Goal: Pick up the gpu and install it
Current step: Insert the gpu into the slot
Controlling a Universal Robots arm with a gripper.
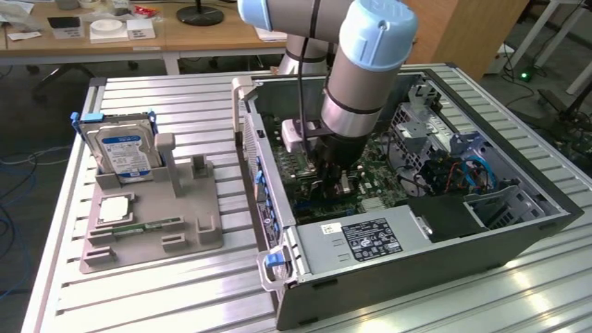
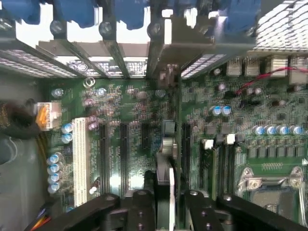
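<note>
Gpu point(image 2: 166, 159) edge-on amid motherboard point(image 2: 120, 115) slots, bracket bars point(image 2: 110, 53) beyond.

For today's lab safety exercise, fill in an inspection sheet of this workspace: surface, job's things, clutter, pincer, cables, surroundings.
Surface: ribbed silvery metal table.
Job's things: thin dark graphics card seen edge-on, held over the green motherboard inside the open grey computer case.
Clutter: grey parts holder carrying a silver hard drive with blue-white label.
Pincer: pincer closed on the card.
Cables: blue cables in the case.
Surroundings: wooden desk behind.
</note>
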